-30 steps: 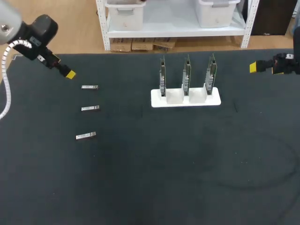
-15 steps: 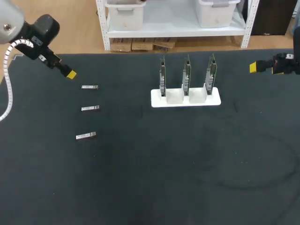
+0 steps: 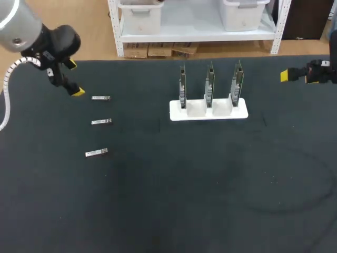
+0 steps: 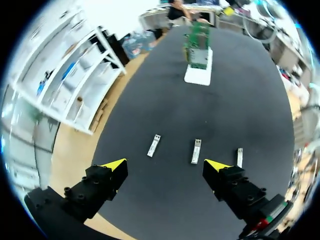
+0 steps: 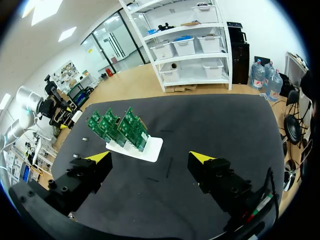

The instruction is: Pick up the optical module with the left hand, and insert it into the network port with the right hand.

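You have three slim silver optical modules [image 3: 101, 122] at nine o'clock of the white holder [image 3: 208, 113] bearing three upright green circuit boards [image 3: 209, 84]. Left hand [image 4: 164, 166], right hand [image 5: 149, 157]: both spread apart.

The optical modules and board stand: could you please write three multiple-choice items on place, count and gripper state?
1. Where do the optical modules lie from the white stand? A) robot's left B) robot's right C) on top
2. How many circuit boards stand in it? A) two B) three C) five
3. The left gripper is A) open B) shut on a module C) shut on a board
1 A: the head view shows them left of it. 2 B: three upright boards. 3 A: fingers apart, touching nothing.
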`<state>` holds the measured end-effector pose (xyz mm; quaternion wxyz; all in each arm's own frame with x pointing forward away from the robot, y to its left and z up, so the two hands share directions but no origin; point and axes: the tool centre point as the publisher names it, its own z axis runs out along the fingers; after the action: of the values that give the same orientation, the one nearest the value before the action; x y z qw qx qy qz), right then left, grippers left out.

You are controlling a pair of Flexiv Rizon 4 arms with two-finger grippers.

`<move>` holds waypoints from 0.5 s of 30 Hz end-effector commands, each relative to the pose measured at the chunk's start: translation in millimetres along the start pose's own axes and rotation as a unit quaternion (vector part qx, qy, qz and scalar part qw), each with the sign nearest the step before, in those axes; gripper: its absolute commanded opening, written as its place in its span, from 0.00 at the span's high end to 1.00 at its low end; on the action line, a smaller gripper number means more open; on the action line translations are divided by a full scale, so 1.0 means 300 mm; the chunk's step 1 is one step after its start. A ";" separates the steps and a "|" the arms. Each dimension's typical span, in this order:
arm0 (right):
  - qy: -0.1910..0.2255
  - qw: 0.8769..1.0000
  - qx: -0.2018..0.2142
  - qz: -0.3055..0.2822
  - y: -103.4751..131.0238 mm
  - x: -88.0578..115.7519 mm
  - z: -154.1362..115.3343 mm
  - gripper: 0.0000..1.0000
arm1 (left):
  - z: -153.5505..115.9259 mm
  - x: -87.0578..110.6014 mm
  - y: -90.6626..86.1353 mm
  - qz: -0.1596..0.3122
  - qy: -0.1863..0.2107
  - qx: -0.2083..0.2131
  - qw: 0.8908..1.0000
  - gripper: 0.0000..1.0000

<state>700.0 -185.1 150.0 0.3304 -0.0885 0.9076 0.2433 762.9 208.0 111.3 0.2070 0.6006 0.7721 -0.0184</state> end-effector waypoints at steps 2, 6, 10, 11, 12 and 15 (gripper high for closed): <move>0.000 1.000 0.000 0.000 0.000 0.000 0.000 0.00 | 0.044 -0.005 0.068 0.038 0.012 0.046 0.998 0.00; 0.000 1.000 0.000 0.000 0.000 0.000 0.000 0.00 | 0.070 0.006 0.093 0.055 0.022 0.061 0.996 0.00; 0.000 1.000 0.000 0.000 0.000 0.000 0.000 0.00 | 0.095 0.013 0.119 0.063 0.027 0.071 0.995 0.00; 0.000 1.000 0.000 0.000 0.000 0.000 0.000 0.00 | 0.103 0.012 0.124 0.065 0.028 0.074 0.995 0.00; 0.000 1.000 0.000 0.000 0.000 0.000 0.000 0.00 | 0.113 0.011 0.128 0.066 0.029 0.076 0.995 0.00; 0.000 1.000 0.000 0.000 0.000 0.000 0.000 0.00 | 0.139 0.004 0.132 0.065 0.024 0.086 0.994 0.00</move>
<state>700.0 -185.1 150.0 0.3305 -0.0885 0.9076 0.2433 800.0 212.0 87.4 0.1589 0.6599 0.7337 -0.0310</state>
